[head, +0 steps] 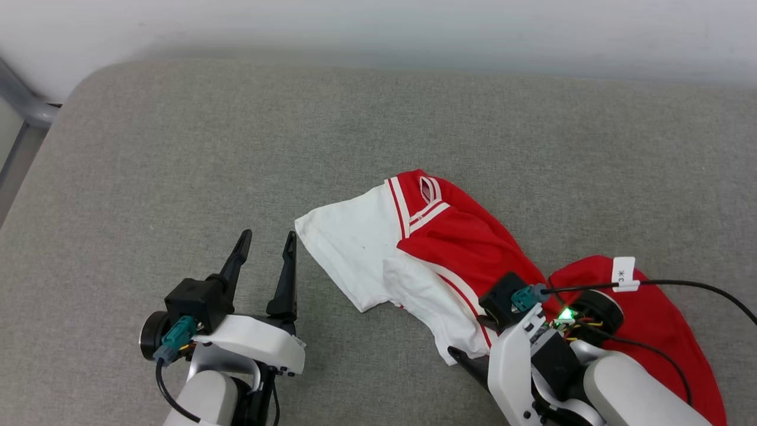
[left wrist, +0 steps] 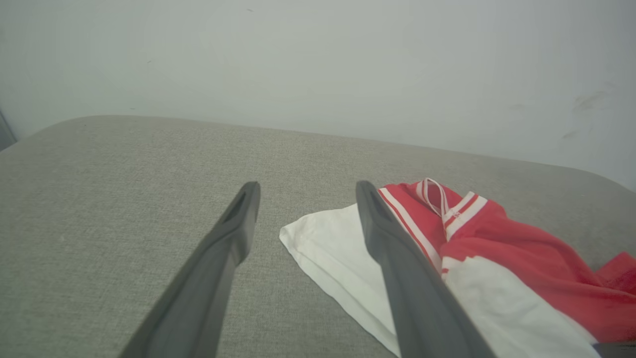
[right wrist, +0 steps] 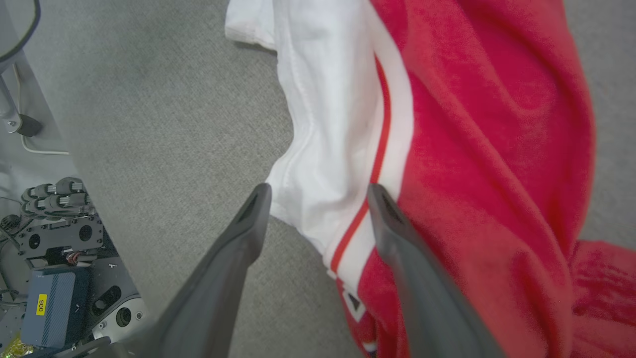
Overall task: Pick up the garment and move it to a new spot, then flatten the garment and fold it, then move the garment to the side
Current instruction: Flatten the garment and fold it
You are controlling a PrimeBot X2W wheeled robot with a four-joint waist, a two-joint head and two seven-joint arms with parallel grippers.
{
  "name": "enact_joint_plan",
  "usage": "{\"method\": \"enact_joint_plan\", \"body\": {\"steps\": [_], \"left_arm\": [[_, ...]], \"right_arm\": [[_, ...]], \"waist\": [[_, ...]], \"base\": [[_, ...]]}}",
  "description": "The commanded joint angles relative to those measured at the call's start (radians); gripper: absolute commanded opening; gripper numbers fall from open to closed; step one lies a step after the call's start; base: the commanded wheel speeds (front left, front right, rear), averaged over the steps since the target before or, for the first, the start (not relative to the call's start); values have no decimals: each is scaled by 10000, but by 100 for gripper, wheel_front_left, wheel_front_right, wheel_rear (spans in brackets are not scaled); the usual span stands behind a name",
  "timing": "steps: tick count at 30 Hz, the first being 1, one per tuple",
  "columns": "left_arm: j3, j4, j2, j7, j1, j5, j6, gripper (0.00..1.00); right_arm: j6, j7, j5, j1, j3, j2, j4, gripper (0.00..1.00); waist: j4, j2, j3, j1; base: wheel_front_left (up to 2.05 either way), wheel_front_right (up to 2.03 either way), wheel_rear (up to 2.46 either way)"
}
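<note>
1. In the head view, we see the garment [head: 473,248] lying crumpled on the grey padded surface [head: 236,148], right of centre. Its white sleeves spread toward the middle and its red body trails off to the lower right.
2. In this view, the left gripper [head: 268,235] sits at the lower left, jaws apart with nothing between them. Its nearer fingertip is just beside the edge of the white sleeve, but they do not touch.
3. The right gripper [head: 473,362] is at the lower right, above the garment. Its wrist hides most of it, and one dark finger pokes out by the white sleeve's lower hem. A black cable with a white tag [head: 624,273] runs across the red cloth to that wrist.
4. In the left wrist view, the left gripper [left wrist: 308,189] has its fingers spread wide over the grey surface [left wrist: 124,174]. The garment [left wrist: 497,233] lies to the right, with the white sleeve corner showing between the fingers and the striped collar beyond. A pale wall [left wrist: 318,59] stands behind.
5. In the right wrist view, the right gripper [right wrist: 319,191] has its jaws apart. White sleeve fabric with a red stripe shows between the fingers.
6. In this view, the garment [right wrist: 472,149] runs up and to the right, and it is not clamped. We cannot tell whether the fingers touch the cloth.
</note>
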Motion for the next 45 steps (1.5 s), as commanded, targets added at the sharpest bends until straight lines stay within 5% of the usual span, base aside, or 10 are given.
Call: {"method": "enact_joint_plan", "body": {"steps": [1,2,3,12,28,30,31,45], "left_arm": [[20,10,0,-74,-92,-22,7,100],[21,33,-8,-91,-109,-15,-3,100],[23,60,-12,-88,-141,-7,-10,100],[65,200,13,-130,-197,59,-16,100],[-12,304,51,-153,-178,26,-91,100],[-24,320,54,-154,-179,13,-91,100],[-21,336,68,-153,-181,5,-94,100],[114,370,310,-129,227,-126,107,100]], "right_arm": [[-5,-25,15,-131,57,13,33,59],[-5,-153,42,-258,59,31,128,24],[-6,-213,75,-351,66,37,242,0],[-5,-1430,27,-832,-1572,368,664,0],[-3,-2606,-94,958,-8794,1549,3418,0],[-5,-2757,-146,1197,-9201,1810,3743,49],[-9,-2879,-202,1312,-9326,1919,3859,100],[-3,-6554,-1790,2075,-9516,2742,2270,100]], "waist": [[27,0,33,-1],[38,0,60,-1],[44,0,80,-1],[-171,0,16,-1],[-474,0,12,-1],[-493,0,15,-1],[-507,0,16,-1],[-775,0,-692,-1]], "base": [[0,0,0],[0,0,0],[0,0,0],[0,0,0],[0,0,0],[0,0,0],[0,0,0],[0,0,0]]}}
